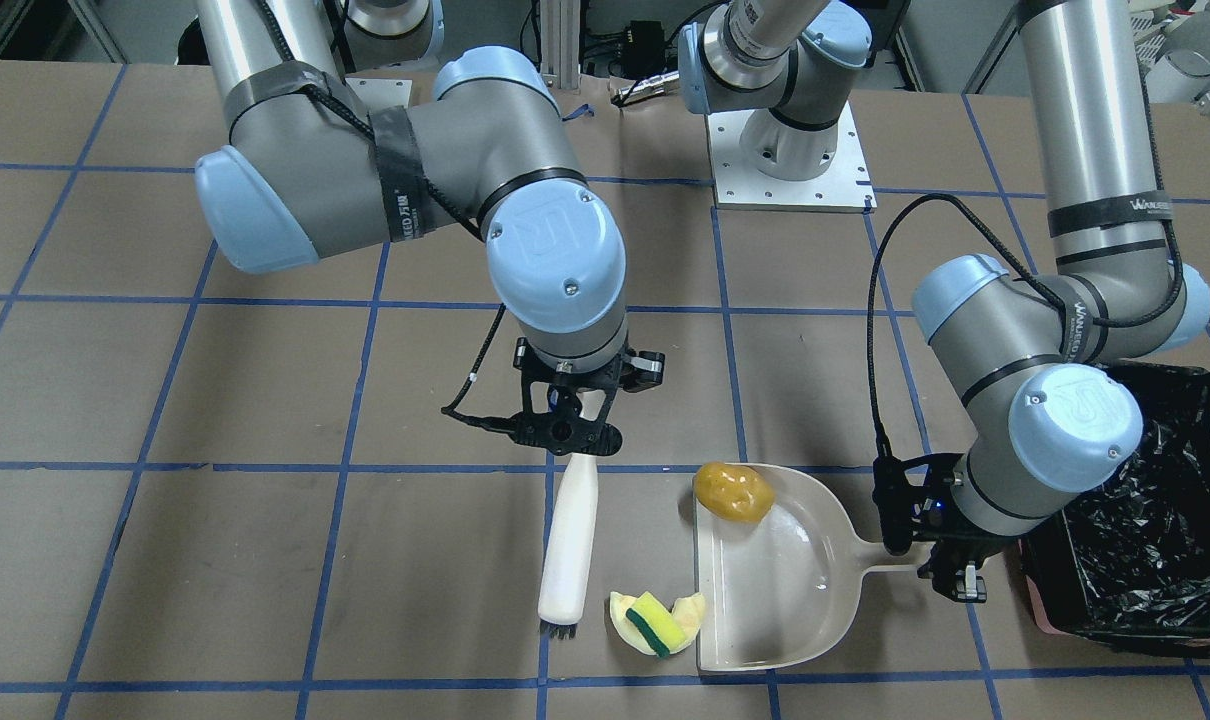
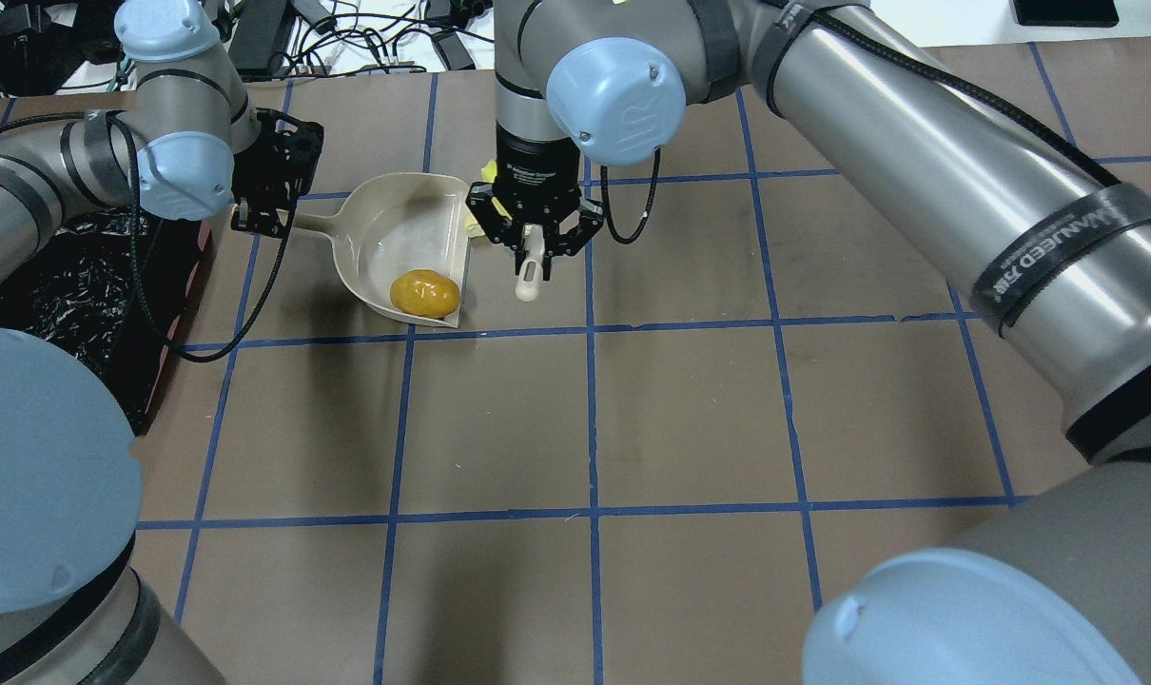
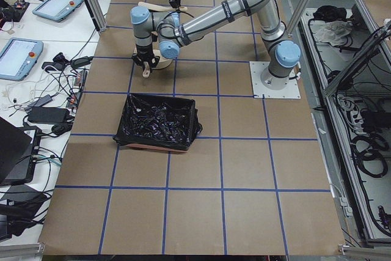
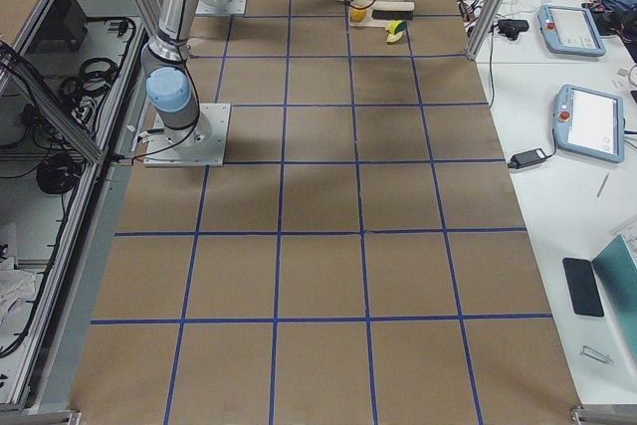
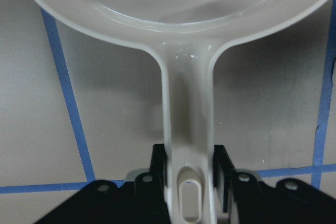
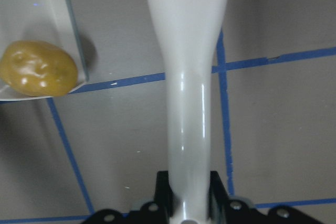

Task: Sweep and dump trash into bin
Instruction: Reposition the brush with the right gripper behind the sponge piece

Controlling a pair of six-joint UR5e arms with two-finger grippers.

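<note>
The glossy brown-yellow potato-like lump (image 1: 733, 492) lies inside the beige dustpan (image 1: 795, 600), at its open edge; it also shows in the overhead view (image 2: 424, 293). The yellow sponge with the green side (image 1: 655, 623) rests on the pale foam scrap (image 1: 620, 610), on the table just outside the pan's mouth. My left gripper (image 1: 940, 565) is shut on the dustpan's handle (image 5: 188, 119). My right gripper (image 1: 573, 435) is shut on the handle of a white brush (image 1: 570, 540). The brush is held well above the table, with its dark bristles (image 1: 557, 630) beside the scrap. The black-lined bin (image 1: 1155, 520) stands right beside my left gripper.
The left arm's white base plate (image 1: 790, 160) sits at the table's back. Blue tape lines grid the brown table. The bin's pinkish rim (image 1: 1040, 610) is close to the dustpan handle. Cables and tablets (image 3: 18, 56) lie on a side bench beyond the table's far edge.
</note>
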